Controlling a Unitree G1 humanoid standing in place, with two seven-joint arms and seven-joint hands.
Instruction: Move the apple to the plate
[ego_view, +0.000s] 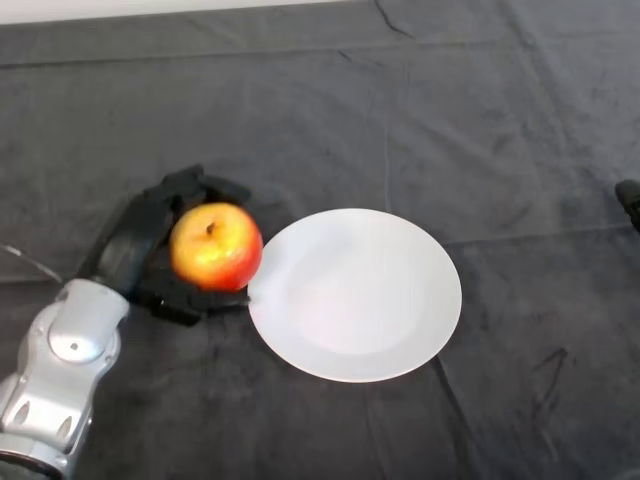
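- Black hand (140, 252) is wrapped round the apple (216, 246), fingers curling over its far side and under its near side, the silver-grey arm (62, 372) reaching in from the near left.
- Held this way, the apple sits just left of the plate (355, 294) – its right side meets or slightly overlaps the plate's left rim, and whether they actually touch cannot be told.
- Open cloth lies on the far, right and near sides of the plate, widest toward the far edge and the right.
- Apple: round, glossy, red shading into yellow, stem dimple facing up.
- Plate: white, circular, smooth and shallow (nothing on it).
- Table is covered by a dark cloth (400, 110) – grey, soft-looking, with long creases running across it and a few folds near the plate.
- At the far left edge, a pale strip (150, 8) shows beyond the cloth.
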